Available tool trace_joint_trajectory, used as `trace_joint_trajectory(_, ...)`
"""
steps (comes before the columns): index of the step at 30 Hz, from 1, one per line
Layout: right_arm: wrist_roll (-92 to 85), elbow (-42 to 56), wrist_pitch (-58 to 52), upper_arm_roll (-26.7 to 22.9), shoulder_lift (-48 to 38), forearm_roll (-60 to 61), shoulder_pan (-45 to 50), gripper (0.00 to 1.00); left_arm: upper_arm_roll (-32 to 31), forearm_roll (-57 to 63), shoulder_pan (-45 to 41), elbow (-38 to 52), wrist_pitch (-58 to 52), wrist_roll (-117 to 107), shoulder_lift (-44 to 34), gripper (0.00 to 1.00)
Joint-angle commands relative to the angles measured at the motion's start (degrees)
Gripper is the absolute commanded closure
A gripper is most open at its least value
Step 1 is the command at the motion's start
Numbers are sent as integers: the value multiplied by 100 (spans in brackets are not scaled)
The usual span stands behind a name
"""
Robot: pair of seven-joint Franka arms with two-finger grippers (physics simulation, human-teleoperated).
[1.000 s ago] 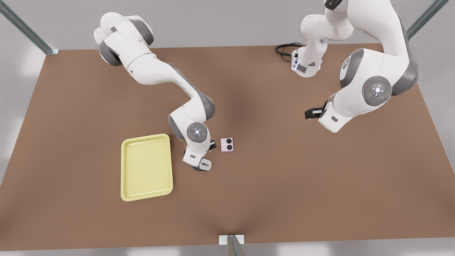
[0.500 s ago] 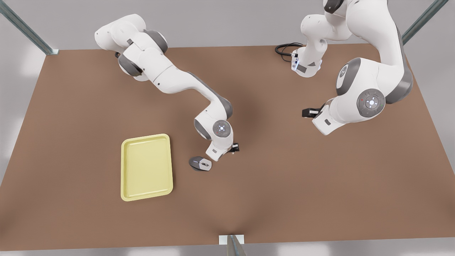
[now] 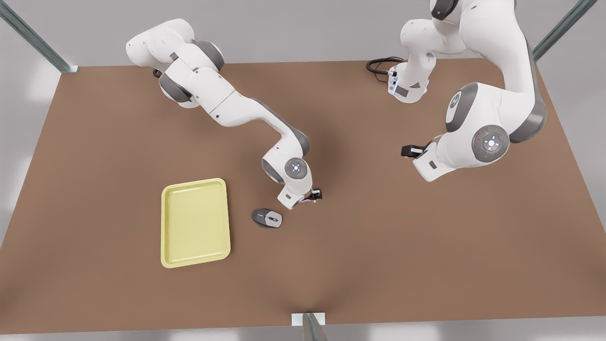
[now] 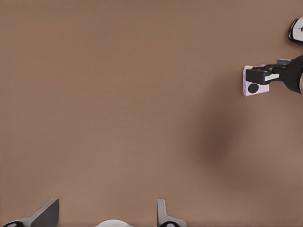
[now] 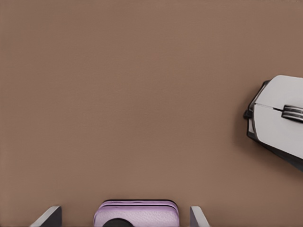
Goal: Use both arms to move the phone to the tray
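The pale pink phone (image 5: pixel 137 213) lies flat on the brown table between the fingers of my right gripper (image 5: pixel 124 210). The fingers stand open on either side of it, with small gaps. In the front view this gripper (image 3: pixel 315 195) sits near the table's middle and its arm covers most of the phone. In the left wrist view the phone (image 4: pixel 255 87) shows farther off under the right gripper (image 4: pixel 265 74). My left gripper (image 4: pixel 106 208) is open and holds nothing. It hovers at the front view's right (image 3: pixel 408 151). The yellow tray (image 3: pixel 195 222) lies at the front view's left.
A grey computer mouse (image 3: pixel 267 218) lies between the tray and the phone, close to the right gripper, and also appears in the right wrist view (image 5: pixel 279 123). A black cable (image 3: pixel 378 66) coils at the far edge by an arm's base.
The right arm has swung from above the mouse toward the front view's right, and now stands over the phone and hides it. The left arm has drifted slightly toward the front view's left.
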Motion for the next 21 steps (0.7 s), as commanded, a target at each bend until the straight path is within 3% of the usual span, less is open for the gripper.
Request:
trace_joint_trajectory(1,-810,-28,101,-4,-2,-40,33,0,-1,3,0,10,5,337,-2,0)
trace_joint_trajectory(21,-818,-204,-260,-12,-2,-190,209,0,-1,12,9,10,49,346,103,0)
